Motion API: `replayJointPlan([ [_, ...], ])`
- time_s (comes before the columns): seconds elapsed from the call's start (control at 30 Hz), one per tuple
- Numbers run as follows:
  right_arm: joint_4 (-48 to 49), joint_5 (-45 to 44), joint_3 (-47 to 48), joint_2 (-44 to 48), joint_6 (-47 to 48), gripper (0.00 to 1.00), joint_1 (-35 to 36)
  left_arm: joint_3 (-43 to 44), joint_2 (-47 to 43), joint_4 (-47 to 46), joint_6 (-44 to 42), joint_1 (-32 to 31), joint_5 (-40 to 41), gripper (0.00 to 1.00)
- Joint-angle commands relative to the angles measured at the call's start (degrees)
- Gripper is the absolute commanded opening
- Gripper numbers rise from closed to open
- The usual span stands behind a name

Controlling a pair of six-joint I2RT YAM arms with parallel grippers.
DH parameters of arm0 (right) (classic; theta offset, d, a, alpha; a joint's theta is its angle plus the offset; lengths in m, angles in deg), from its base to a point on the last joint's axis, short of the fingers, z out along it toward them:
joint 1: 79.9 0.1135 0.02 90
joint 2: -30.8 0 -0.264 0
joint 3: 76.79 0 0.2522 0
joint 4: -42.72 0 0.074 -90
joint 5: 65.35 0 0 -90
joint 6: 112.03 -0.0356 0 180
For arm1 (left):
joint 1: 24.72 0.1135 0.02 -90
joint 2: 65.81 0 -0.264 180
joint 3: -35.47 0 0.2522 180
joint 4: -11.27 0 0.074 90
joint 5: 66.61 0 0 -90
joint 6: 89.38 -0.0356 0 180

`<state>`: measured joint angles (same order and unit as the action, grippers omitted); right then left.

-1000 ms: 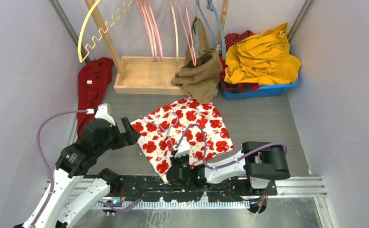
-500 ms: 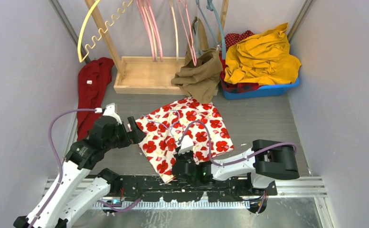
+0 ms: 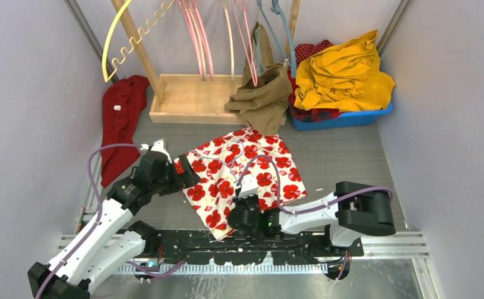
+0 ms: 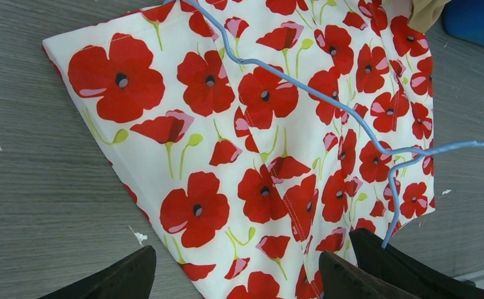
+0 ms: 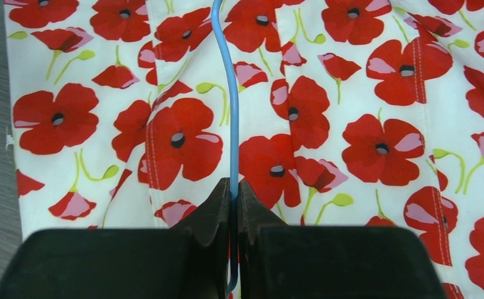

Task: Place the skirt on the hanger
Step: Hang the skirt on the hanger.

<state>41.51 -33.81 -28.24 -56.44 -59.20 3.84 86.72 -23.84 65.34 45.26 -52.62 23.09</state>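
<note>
ok so the white skirt w/ red poppy print [image 3: 242, 180] is lying flat on the grey wood-grain table [image 3: 345, 165], roughly in the middle, just in front of both arms. A thin blue wire hanger [image 4: 301, 87] is lying on top of the fabric, not inside it afaict. Right gripper [image 5: 233, 187] is down low over the near part of the skirt w/ its 2 black fingers [image 5: 211, 208] pressed together, pinching the blue wire between the tips; in the right wrist cam the wire runs straight up away from the jaws across the poppies. Left gripper [image 3: 184, 175] is at the skirt's left edge, fingers spread wide, nothing between them. Left wrist cam shows both of its finger tips at the bottom of the frame w/ the skirt's left edge running between them, can't tell if they touch the cloth. At the back there's a light wooden rack base [image 3: 192, 99] w/ pink hangers [image 3: 195, 37] and a wavy yellow hanger [image 3: 124, 43] hanging over it, plus a tan garment [image 3: 264, 99] draped off 1 hanger. Right of that is a blue plastic bin [image 3: 342, 119] stuffed w/ a mustard yellow garment [image 3: 345, 78]. A dark red cloth [image 3: 121, 118] is bunched up along the left wall.
</note>
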Motion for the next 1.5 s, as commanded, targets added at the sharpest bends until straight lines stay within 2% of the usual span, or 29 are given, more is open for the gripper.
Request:
replayJointPlan([
  [0.0,-0.7,-3.5,0.4,2.0,-2.1,0.01,-1.6,-1.1,0.8,-7.7,1.3,-0.4,-0.5,0.98],
  [0.3,-0.2,-1.4,-0.7,4.2,-0.9,0.01,-3.2,-4.2,8.0,-19.0,4.6,-2.4,1.2,0.92],
  [0.4,-0.3,-1.1,-1.0,5.1,-0.3,0.01,-3.8,-4.2,12.8,-21.5,5.8,-4.2,3.0,0.86],
  [0.53,-0.6,-0.4,-2.4,8.1,0.2,0.01,-5.2,-4.6,19.8,-24.2,7.4,-4.6,3.4,0.74],
  [0.67,-1.4,0.4,-4.5,11.9,0.3,0.01,-6.5,-7.0,22.4,-26.6,9.2,-4.7,4.7,0.63],
  [0.83,-2.8,0.7,-6.4,14.5,-0.2,0.01,-7.2,-8.7,24.1,-28.4,10.3,-4.8,6.1,0.58],
  [1.0,-3.2,0.0,-7.2,14.7,-1.3,0.01,-7.3,-8.4,26.7,-28.1,10.6,-4.7,7.9,0.56],
  [1.13,-1.1,0.6,-6.3,11.4,-1.7,0.01,-7.3,-7.6,27.9,-25.7,11.2,-4.7,9.0,0.48],
  [1.47,5.5,-5.5,-11.0,6.7,-7.6,0.01,-7.2,-6.6,21.0,-14.9,12.4,-4.6,12.5,0.42],
])
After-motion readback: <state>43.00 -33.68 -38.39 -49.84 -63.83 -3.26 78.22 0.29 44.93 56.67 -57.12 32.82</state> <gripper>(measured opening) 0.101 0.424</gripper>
